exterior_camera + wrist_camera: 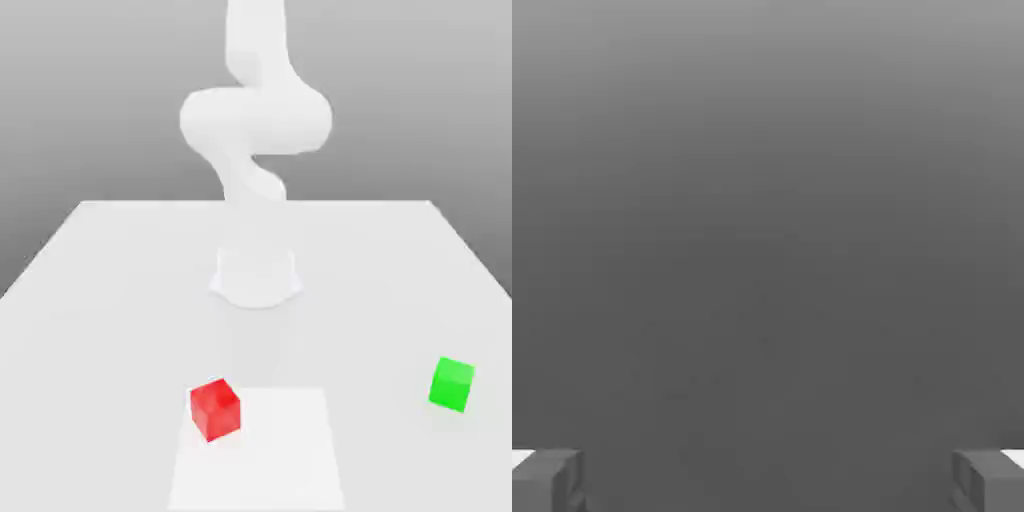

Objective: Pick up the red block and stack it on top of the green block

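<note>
Nearest me in the exterior view, the red block [215, 409] sits on the desk [90, 300], a small matte cube turned slightly askew. The green block [452, 384], same size and plain-faced, rests well apart toward the exterior view's right. Behind them my arm [255, 120] rears up from its base, folded high. On the hand view, the fingers [547, 480] stand wide apart, holding nothing.

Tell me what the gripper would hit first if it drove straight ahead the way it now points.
Nothing, as far as the hand view shows: the open gripper faces plain grey emptiness between its fingertips, though depth there is unclear.
</note>
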Motion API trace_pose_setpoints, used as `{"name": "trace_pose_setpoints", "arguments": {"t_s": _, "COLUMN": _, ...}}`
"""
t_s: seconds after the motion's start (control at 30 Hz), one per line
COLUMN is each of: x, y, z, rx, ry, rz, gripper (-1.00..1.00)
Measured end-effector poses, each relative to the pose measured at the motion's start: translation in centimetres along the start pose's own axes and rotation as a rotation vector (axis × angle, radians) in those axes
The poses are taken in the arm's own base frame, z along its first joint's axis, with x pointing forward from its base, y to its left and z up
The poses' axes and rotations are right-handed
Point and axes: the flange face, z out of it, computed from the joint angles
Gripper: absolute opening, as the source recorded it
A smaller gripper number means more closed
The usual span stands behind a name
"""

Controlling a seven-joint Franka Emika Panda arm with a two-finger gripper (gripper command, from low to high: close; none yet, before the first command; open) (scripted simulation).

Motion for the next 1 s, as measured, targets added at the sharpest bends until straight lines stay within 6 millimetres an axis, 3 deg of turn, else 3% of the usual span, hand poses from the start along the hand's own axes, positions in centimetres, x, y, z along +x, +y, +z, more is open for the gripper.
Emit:
{"name": "trace_pose_setpoints", "arguments": {"t_s": 0.23, "x": -2.8, "y": 3.1, "z": 12.8, "rx": -0.228, "ry": -0.021, "rz": 0.169, "gripper": 0.00}}
{"name": "trace_pose_setpoints", "arguments": {"t_s": 0.4, "x": -4.9, "y": 7.7, "z": 20.7, "rx": -0.370, "ry": -0.050, "rz": 0.306, "gripper": 0.00}}
{"name": "trace_pose_setpoints", "arguments": {"t_s": 0.53, "x": -7.0, "y": 12.2, "z": 25.8, "rx": -0.473, "ry": -0.082, "rz": 0.426, "gripper": 0.00}}
{"name": "trace_pose_setpoints", "arguments": {"t_s": 0.77, "x": -11.8, "y": 20.1, "z": 31.9, "rx": -0.622, "ry": -0.151, "rz": 0.652, "gripper": 0.00}}
{"name": "trace_pose_setpoints", "arguments": {"t_s": 1.0, "x": -17.0, "y": 25.8, "z": 34.4, "rx": -0.720, "ry": -0.226, "rz": 0.880, "gripper": 0.00}}
